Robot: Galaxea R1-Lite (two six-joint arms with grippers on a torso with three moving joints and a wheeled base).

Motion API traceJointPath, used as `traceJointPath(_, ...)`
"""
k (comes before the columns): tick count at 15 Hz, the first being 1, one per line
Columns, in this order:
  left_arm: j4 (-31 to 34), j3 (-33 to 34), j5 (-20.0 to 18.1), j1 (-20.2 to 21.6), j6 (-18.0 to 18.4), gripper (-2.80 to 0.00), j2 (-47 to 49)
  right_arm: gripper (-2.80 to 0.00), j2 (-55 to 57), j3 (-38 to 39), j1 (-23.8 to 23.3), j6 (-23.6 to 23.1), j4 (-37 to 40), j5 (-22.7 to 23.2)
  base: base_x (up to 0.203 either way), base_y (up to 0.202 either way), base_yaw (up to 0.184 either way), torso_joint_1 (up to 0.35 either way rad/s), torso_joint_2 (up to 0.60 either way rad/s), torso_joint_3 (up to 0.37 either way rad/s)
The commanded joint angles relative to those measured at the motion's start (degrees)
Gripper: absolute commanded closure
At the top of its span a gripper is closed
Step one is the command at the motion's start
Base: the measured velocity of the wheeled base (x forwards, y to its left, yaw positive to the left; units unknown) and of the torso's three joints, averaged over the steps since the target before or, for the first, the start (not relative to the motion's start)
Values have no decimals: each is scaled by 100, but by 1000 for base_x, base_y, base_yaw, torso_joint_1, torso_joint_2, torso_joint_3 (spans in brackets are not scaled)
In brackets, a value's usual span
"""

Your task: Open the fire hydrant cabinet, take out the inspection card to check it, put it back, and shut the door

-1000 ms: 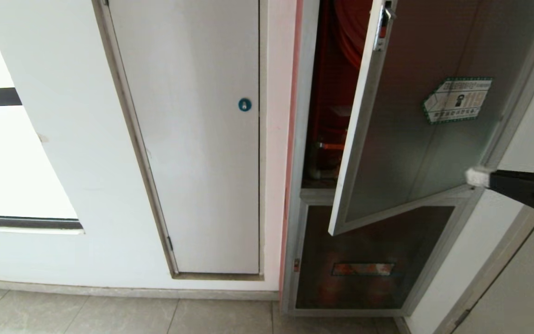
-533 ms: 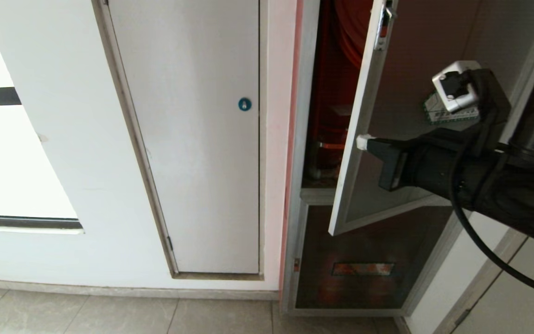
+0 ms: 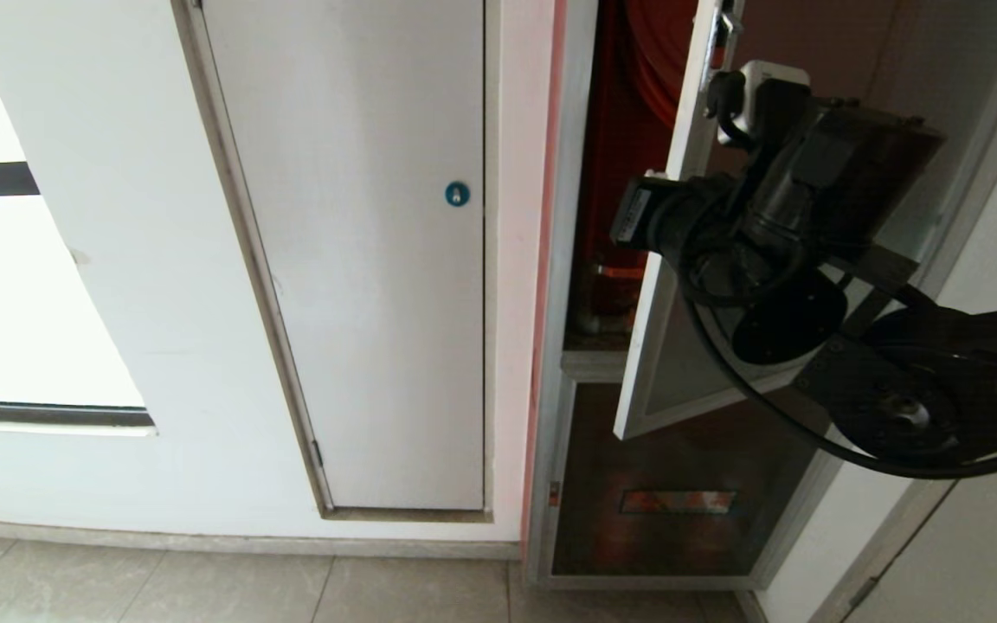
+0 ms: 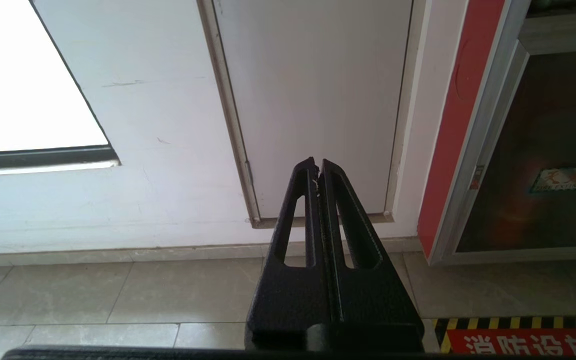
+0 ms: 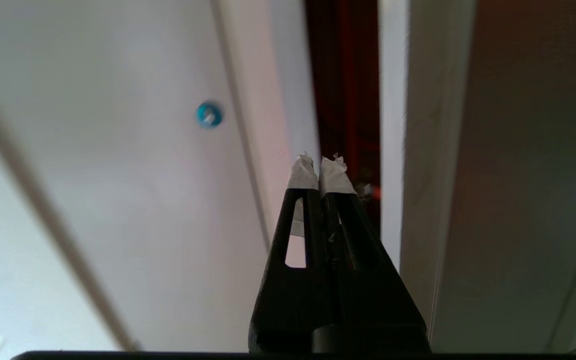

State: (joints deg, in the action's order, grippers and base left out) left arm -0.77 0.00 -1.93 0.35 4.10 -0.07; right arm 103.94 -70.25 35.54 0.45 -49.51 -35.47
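The black right arm [image 3: 888, 381] reaches in from the right edge of the head view, elbow bent, forearm angled up and to the left, a black cable looping beneath it. Its black right gripper [image 5: 320, 172] points forward, the two white-taped fingertips [image 5: 302, 172] pressed together with nothing between them. The black left gripper [image 4: 316, 169] hangs low, aimed forward and slightly down, its slotted fingers [image 4: 300, 210] closed flat against each other, empty as well.
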Motion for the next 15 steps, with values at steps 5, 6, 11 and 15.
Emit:
traceJointPath(5,-2,44,-1,8,3,0,-1,0,1277,-1563,110,-474,-813,-1144,0,0,0,0,0,0)
traceJointPath(6,-2,44,-1,0,3,0,-1,0,1431,-1778,111,-566,-880,-1166,0,0,0,0,0,0)
traceJointPath(11,-2,44,-1,0,3,0,-1,0,2161,-2721,94,-964,-1261,-1429,0,0,0,0,0,0)
traceJointPath(15,-2,44,4,5,3,0,-1,0,2415,-3135,-93,-1003,-1339,-1437,0,0,0,0,0,0)
